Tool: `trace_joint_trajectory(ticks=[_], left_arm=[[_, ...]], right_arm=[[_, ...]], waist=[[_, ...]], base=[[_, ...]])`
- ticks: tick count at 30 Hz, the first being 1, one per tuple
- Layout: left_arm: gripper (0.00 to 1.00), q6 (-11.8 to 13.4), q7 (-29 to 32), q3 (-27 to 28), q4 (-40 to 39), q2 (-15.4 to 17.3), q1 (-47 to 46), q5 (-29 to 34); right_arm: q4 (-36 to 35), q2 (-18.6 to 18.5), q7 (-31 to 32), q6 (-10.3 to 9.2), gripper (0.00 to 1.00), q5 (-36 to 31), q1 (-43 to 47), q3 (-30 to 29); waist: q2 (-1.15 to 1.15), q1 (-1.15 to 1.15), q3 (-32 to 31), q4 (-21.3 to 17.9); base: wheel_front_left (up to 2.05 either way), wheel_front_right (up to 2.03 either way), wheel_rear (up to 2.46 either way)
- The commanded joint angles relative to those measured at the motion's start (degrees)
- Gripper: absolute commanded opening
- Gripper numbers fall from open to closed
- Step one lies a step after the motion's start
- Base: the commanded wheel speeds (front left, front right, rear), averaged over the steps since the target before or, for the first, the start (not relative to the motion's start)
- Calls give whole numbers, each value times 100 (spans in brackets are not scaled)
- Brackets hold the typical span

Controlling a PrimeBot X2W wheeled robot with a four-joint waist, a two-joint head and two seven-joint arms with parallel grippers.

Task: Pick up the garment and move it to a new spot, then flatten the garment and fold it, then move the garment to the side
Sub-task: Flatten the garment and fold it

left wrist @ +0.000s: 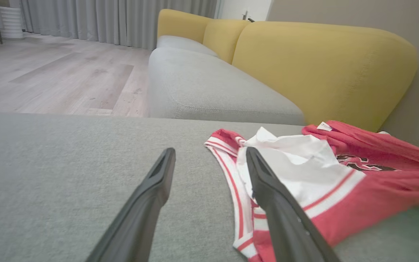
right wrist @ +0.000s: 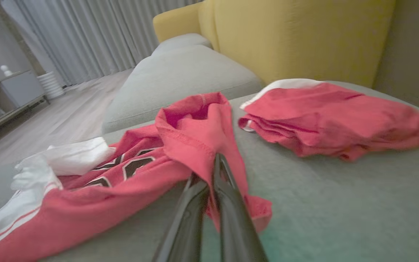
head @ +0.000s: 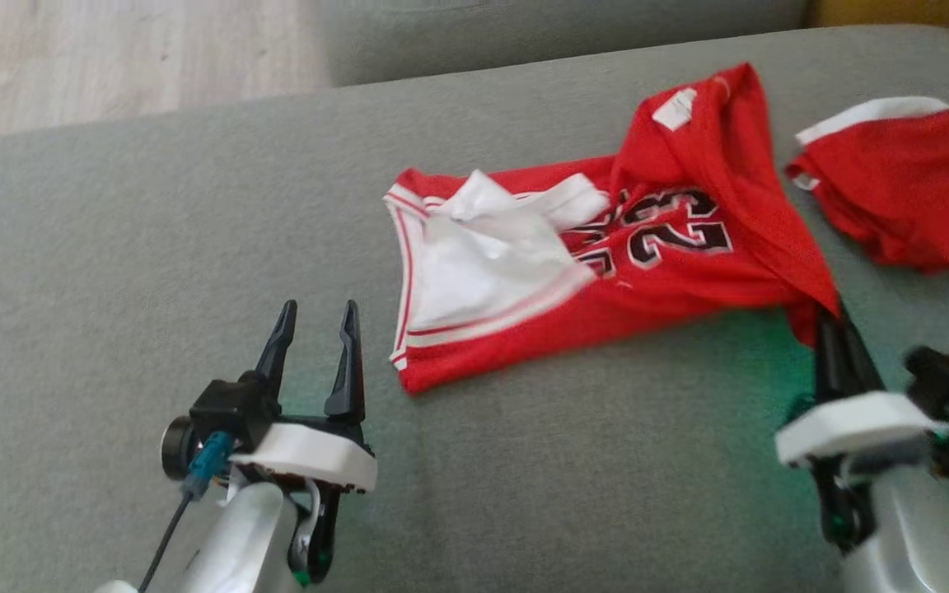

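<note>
Right wrist view: the red mesh jersey (right wrist: 195, 145), left of the folded red cloth (right wrist: 333, 120), is being pinched for lifting by the right gripper (right wrist: 209, 171); the left gripper (head: 318, 311), farther left, is being held wide.

**Wide-spread left gripper (left wrist: 210, 152) beside the garment (left wrist: 358, 196)**

The two dark fingers (left wrist: 147, 203) stand apart over the grey cushion (left wrist: 67, 174), nothing between them. The garment (red, with a white panel and striped trim) lies crumpled just to their right. Beyond are a yellow backrest (left wrist: 322, 65), wooden floor (left wrist: 49, 80) and grey curtains (left wrist: 104, 18).
</note>
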Motion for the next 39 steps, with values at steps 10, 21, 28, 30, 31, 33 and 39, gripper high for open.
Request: trace_joint_trajectory(ticks=[10,21,28,30,31,33,39], left_arm=[[100,5,-61,130,-162,21,-27,-42],[100,-34,-61,111,-113,21,-10,7],[100,-27,-61,29,-127,21,-13,-26],[100,-22,-61,15,-131,21,-17,-31],[100,-20,-61,9,-130,21,-21,-30],[100,-19,-61,-4,-129,21,-29,-28],[100,-4,-61,-88,-138,21,-95,-72]], right_arm=[[-884,-5,151,-4,100,74,573,-491],[-2118,-5,-331,-4,100,45,581,514],[-2063,-5,-349,-4,100,-24,752,960],[-2056,-5,-351,-4,100,-30,709,1014],[-2047,-5,-351,-4,100,-39,678,1044],[-1993,-5,-312,-4,100,-98,597,1147],[-1469,-17,407,-4,100,-356,110,1425]], waist=[[0,0,-180,-269],[0,0,-248,-162],[0,0,-218,64],[0,0,-193,141],[0,0,-182,178],[0,0,-151,257],[0,0,7,553]], base=[[0,0,0],[0,0,0],[0,0,0],[0,0,0],[0,0,0],[0,0,0],[0,0,0]])
